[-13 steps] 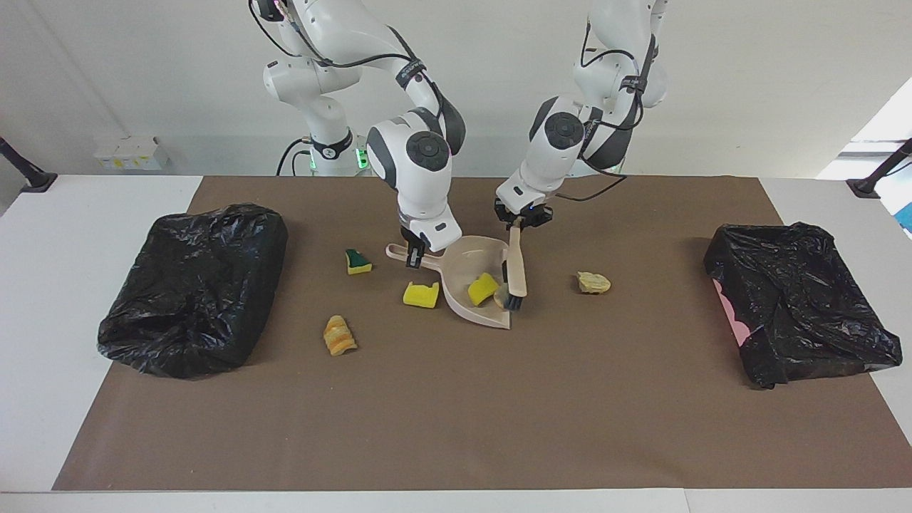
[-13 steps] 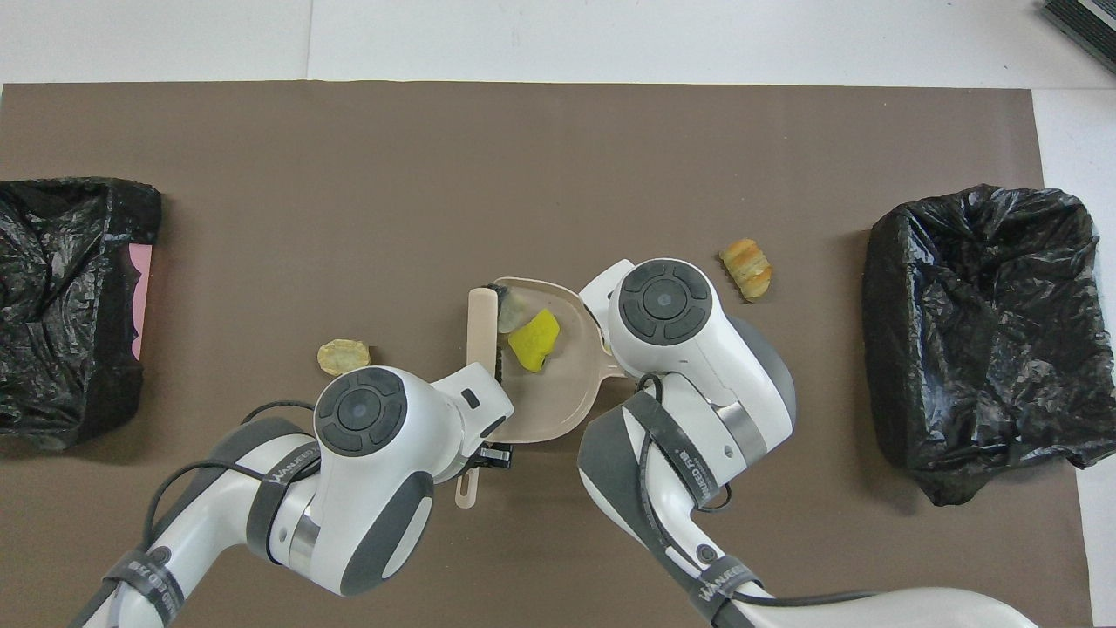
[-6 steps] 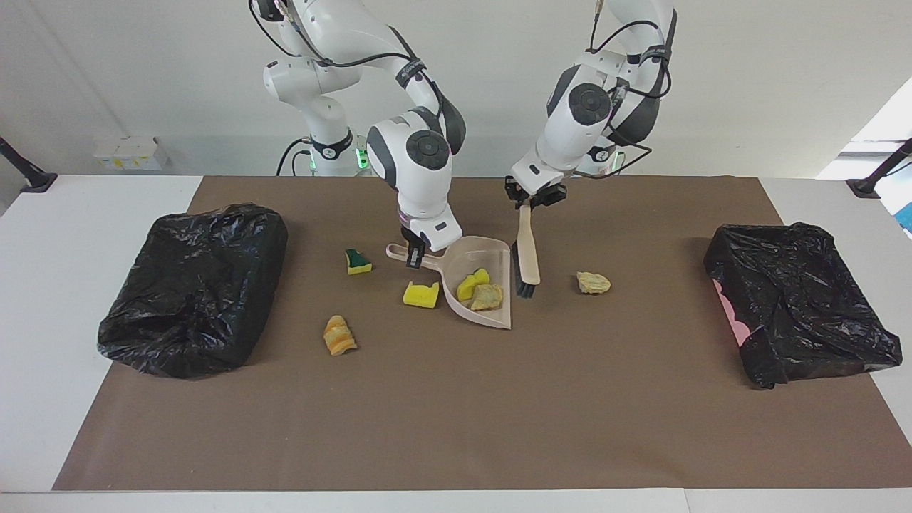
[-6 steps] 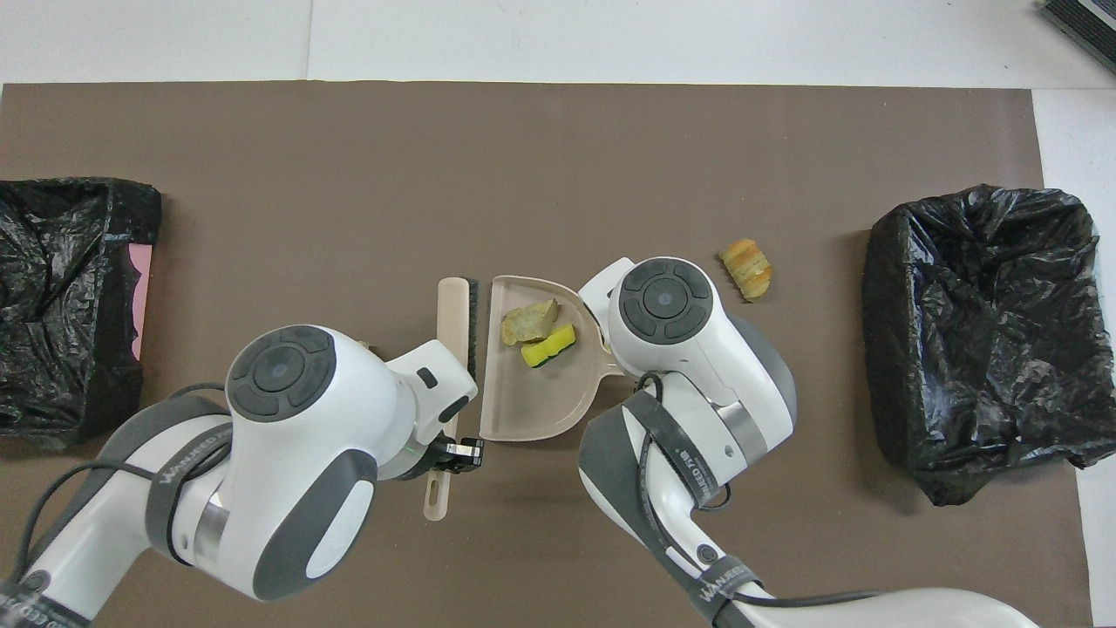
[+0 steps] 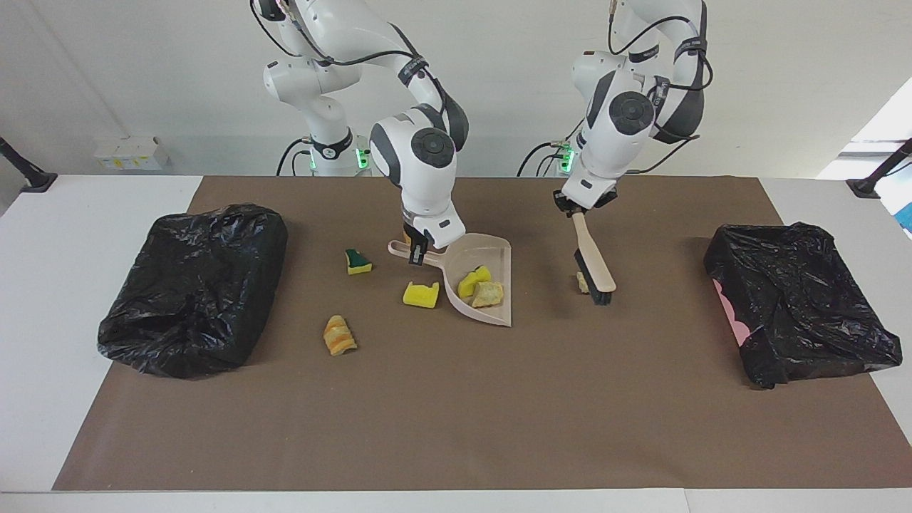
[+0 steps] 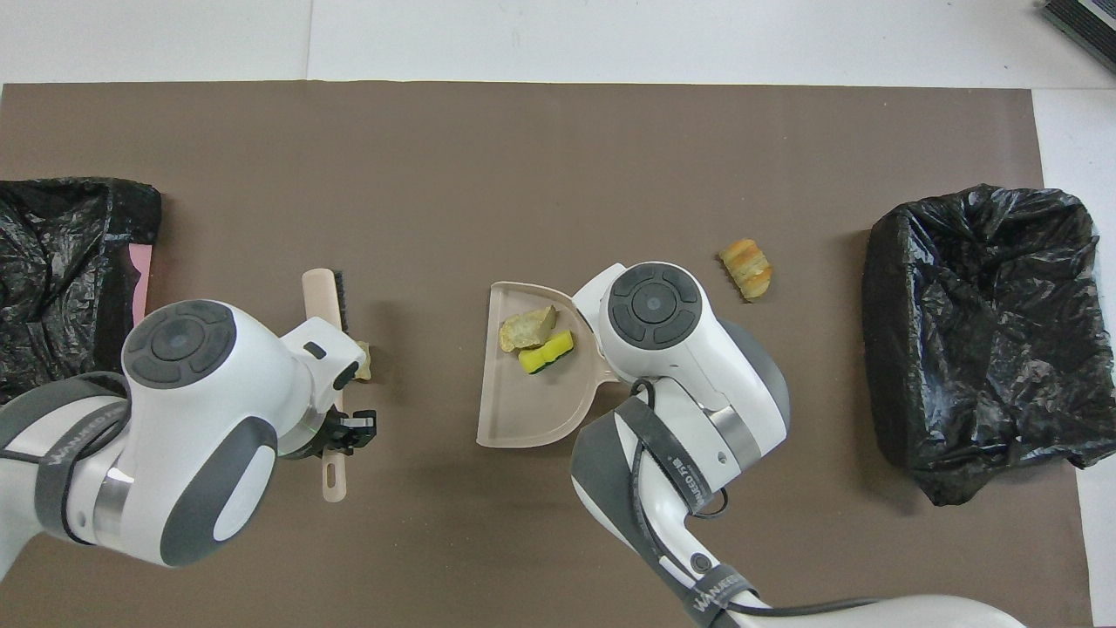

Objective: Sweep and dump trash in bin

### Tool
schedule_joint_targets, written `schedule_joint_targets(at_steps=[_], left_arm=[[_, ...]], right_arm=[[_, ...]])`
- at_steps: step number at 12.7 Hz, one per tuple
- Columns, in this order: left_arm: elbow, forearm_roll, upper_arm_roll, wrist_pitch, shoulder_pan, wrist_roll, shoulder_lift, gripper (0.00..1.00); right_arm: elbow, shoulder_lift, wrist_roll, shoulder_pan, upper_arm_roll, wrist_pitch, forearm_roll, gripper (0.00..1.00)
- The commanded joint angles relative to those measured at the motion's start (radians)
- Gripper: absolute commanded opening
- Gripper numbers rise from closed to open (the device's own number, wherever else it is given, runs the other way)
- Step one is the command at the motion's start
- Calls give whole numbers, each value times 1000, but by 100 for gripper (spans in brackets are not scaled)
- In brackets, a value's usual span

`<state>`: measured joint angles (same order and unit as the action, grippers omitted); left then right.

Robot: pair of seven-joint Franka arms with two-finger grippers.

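**Brush swung out to the tan scrap**

Since the last frame my left gripper [image 5: 586, 206] has carried the brush [image 5: 593, 265] from beside the dustpan [image 5: 499, 251] toward frame right; clamped on the handle, its bristles are in the air near the tan scrap [image 5: 582, 283]. My right gripper [image 5: 415, 251] stays clamped on the dustpan handle at frame centre. Two scraps [image 5: 479, 286] lie in the pan; three more [image 5: 420, 294] lie lower left of it.

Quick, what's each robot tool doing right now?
Left tool: shut on the brush handle.
Right tool: shut on the dustpan handle.
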<state>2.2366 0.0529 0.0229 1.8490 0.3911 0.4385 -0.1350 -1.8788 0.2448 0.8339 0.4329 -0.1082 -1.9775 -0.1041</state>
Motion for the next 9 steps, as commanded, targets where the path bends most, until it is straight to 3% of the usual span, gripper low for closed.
schedule_joint_targets(at_steps=[1, 4, 9], left_arm=[[89, -36, -11, 27, -46, 9, -28, 0], [138, -86, -11, 68, -118, 6, -26, 0], [181, -84, -17, 85, -71, -35, -15, 0]], right_arm=[[1, -13, -22, 10, -5, 28, -28, 0], [1, -12, -22, 24, -5, 45, -51, 0], [3, -1, -50, 47, -5, 46, -54, 0]])
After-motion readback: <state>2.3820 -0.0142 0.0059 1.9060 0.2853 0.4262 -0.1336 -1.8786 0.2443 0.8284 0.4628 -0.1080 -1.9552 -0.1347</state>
